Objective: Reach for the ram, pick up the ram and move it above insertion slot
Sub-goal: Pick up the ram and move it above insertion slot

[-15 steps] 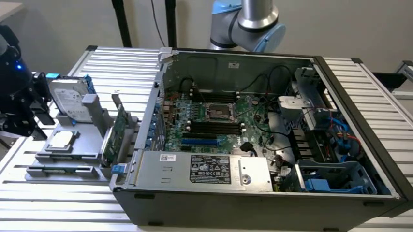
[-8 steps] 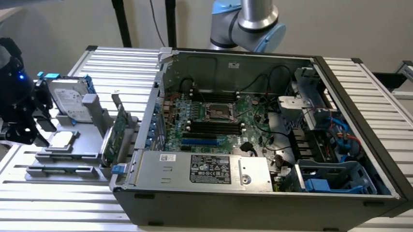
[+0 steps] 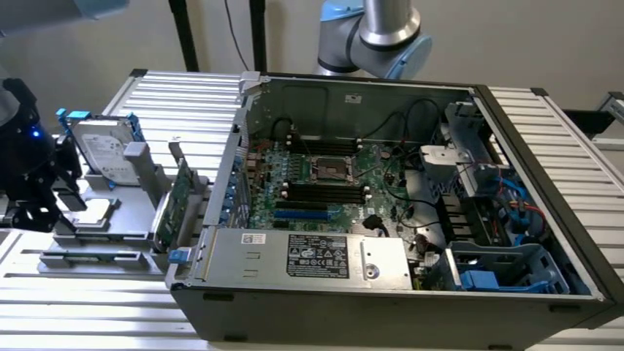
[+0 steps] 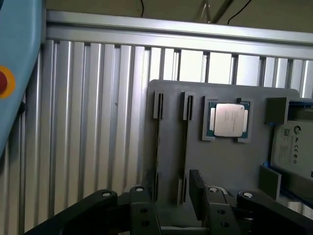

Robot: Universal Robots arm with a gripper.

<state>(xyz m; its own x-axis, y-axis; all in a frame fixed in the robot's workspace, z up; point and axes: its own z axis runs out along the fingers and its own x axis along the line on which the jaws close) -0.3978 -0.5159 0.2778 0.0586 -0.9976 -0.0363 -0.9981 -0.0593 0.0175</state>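
Note:
A grey holder tray lies on the ribbed table, with two long narrow slots side by side. A thin dark line along one slot looks like the ram standing on edge, though I cannot be sure of it. In the exterior view these slots sit along the tray's near edge. My gripper hovers over the end of the slots with its black fingers apart and nothing between them. It appears as a dark mass at the exterior view's left, at the tray's end.
On the tray are a CPU, a hard drive and an upright green expansion card. The open computer case with its motherboard stands to the exterior view's right. A blue casing hangs close by.

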